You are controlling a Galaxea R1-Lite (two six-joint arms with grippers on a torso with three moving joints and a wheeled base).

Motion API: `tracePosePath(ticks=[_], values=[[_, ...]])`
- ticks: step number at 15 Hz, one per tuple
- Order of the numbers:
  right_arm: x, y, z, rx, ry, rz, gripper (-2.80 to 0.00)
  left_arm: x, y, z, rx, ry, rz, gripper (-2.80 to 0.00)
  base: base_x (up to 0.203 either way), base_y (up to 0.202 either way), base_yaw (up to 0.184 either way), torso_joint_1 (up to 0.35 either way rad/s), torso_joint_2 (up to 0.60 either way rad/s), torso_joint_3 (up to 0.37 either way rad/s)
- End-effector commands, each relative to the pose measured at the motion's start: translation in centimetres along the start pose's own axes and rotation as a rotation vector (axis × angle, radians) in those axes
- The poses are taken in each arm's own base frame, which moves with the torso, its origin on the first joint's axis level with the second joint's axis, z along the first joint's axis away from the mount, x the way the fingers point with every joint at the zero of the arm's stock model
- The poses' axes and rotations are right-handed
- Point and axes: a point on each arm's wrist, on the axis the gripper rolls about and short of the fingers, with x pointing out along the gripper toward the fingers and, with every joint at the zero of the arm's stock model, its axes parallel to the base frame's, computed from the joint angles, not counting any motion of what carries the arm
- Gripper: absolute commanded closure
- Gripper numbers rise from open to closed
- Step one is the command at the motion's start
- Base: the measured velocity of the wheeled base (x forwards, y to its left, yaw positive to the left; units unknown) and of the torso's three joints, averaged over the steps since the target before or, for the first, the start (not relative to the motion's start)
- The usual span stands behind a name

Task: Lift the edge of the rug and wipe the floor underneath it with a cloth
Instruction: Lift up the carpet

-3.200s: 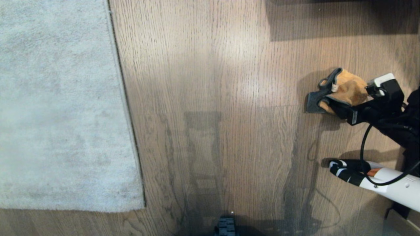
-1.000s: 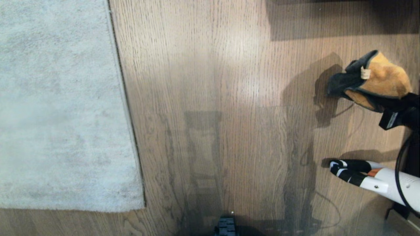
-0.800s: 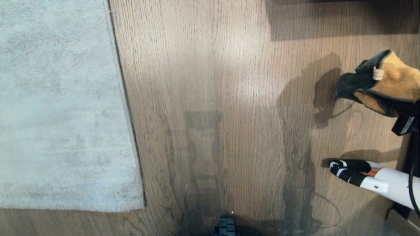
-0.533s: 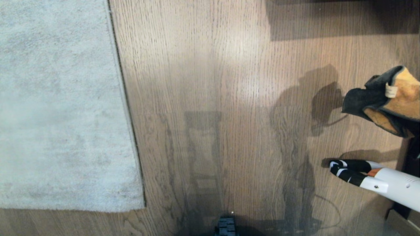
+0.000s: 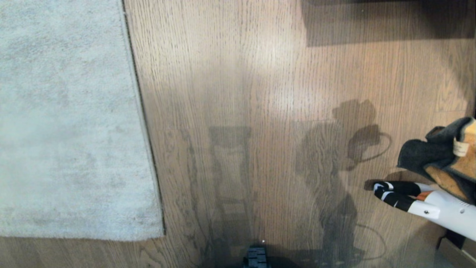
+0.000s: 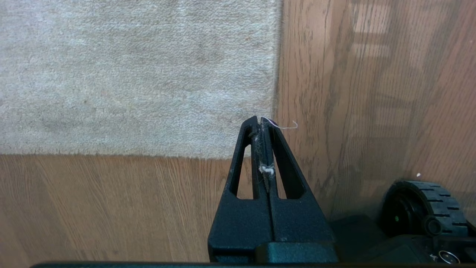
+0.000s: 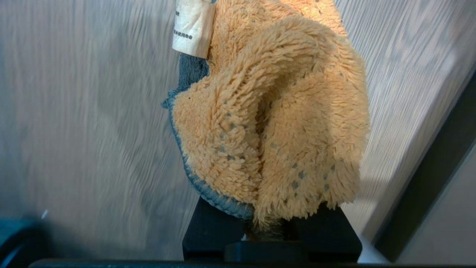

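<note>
1. The cloth [image 7: 271,123], orange face and white tag showing, hangs bunched above the floor [image 5: 260,93], grasped by the right tool [image 7: 269,227].
2. The rug edge [image 5: 143,123] lies flat, well apart.
3. The left tool [image 6: 262,124] hangs clenched, empty, over the rug's corner.

A white tapered object [image 5: 442,214] with a black-and-white striped tip and a small orange patch slants in from the right edge of the floor [image 5: 260,93], tip toward the middle, with its shadow just beyond it. A tan boxy corner [image 5: 455,253] shows in the near right corner, partly cut off. A dark straight-edged mass [image 5: 386,1] runs along the far edge on the right, casting a broad rectangular shadow [image 5: 386,26].
</note>
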Motion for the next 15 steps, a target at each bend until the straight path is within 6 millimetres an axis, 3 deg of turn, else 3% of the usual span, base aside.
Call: tracePosePath(ticks=[1, 8, 15], values=[[-2.6, 0.8, -0.8, -0.005, -0.02, -0.002, 0.0, 0.0, 0.0, 0.0, -0.001, -0.001, 0.001, 0.0, 0.0, 0.0, 0.0, 0.0, 0.0, 0.0], [-7.1, 2.9, -6.3, 0.054, 0.13, -0.031, 0.0, 0.0, 0.0, 0.0, -0.001, 0.0, 0.001, 0.0, 0.0, 0.0, 0.0, 0.0, 0.0, 0.0], [-9.8, 3.7, -8.1, 0.074, 0.056, 0.029, 0.0, 0.0, 0.0, 0.0, -0.001, 0.0, 0.0, 0.0, 0.0, 0.0, 0.0, 0.0, 0.0, 0.0]])
